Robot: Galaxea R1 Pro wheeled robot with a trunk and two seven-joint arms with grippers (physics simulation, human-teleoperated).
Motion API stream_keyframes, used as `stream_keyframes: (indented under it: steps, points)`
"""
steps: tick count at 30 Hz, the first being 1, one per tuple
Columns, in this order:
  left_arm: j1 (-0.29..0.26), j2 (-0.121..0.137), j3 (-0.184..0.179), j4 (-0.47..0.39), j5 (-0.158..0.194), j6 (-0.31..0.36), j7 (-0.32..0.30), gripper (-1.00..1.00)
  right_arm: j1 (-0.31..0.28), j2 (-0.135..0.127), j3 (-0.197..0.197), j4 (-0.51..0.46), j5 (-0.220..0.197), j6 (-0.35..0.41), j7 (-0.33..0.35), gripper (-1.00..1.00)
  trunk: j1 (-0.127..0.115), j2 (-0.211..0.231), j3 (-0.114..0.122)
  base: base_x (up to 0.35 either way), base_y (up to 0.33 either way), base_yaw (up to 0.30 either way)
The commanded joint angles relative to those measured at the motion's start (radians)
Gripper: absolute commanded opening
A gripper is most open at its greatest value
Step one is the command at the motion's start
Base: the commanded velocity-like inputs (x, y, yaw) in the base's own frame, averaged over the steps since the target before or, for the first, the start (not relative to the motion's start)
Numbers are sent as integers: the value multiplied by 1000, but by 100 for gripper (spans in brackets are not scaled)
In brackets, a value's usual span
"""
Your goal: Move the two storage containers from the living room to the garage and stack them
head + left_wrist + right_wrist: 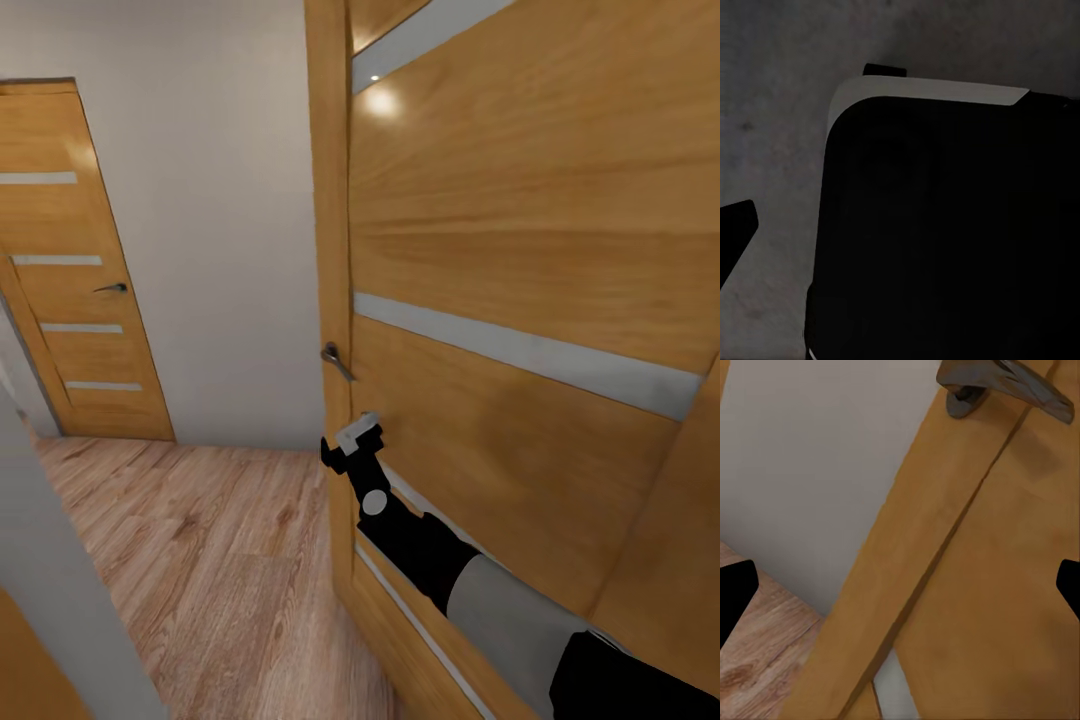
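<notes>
The right pincer is raised against the near door, a large honey-coloured wooden door with pale grey horizontal strips that takes up the right half of the head view. The pincer sits just below the door's dark metal lever handle, close to it but not touching. In the right wrist view the two black fingertips stand at opposite edges of the picture, so the pincer is spread wide and holds nothing; between them lie the door's edge and frame, with the lever handle further along the fingers' line. The right arm reaches in from the lower right, black near the wrist, then grey, then black again.

The left wrist view is dim. A dark rounded body with a pale rim lies close in front of the camera over a mottled grey surface, and one black fingertip of the left pincer shows at the edge. I cannot tell whether that pincer is wide or narrow.

Beyond the near door runs a light wood-plank floor, bounded at the far side by a plain white wall. At far left stands a second wooden door of the same pattern, closed, with its own small dark handle. A pale wall edge cuts across the near left corner.
</notes>
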Motion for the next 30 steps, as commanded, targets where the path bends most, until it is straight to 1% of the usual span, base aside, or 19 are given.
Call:
stream_keyframes:
  steps: [1, 8, 10, 11, 13, 17, 25, 30]
  points:
    - [0, 0, 1, -1, 8, -2, -1, 100, -2, 0, 5, 0, -5, 4, -8, 100, 0, -1, -1, 0, 0, 107]
    - [0, 0, 1, -1, 8, -2, -1, 100, -2, 0, 4, -1, -5, 4, -14, 100, 0, -1, -1, 0, 0, 36]
    - [0, 0, 1, -1, 8, -2, -1, 100, -2, 0, 4, -1, -5, 5, -41, 100, 0, -1, -1, 0, 0, 4]
    - [0, 0, 1, -1, 8, -2, -1, 100, -2, 0, 4, -1, -6, 4, -69, 100, 0, -1, -1, 0, 0, 2]
    - [0, 0, 1, -1, 8, -2, -1, 100, -2, 0, 4, -1, -6, 3, -89, 100, 0, -1, -1, 0, 0, 57]
    - [0, 0, 1, -1, 8, -2, -1, 100, -2, 0, 5, 4, -7, 3, -97, 100, 0, -1, -1, 0, 0, 209]
    - [0, 0, 1, -1, 8, -1, -1, 100, -2, 0, 5, 5, -7, 3, -98, 100, 0, -1, -1, 0, 0, 287]
    - [0, 0, 1, -1, 8, -2, -1, 100, -2, 0, 3, 7, -7, -7, -97, 100, 0, -1, -1, 0, 0, 82]
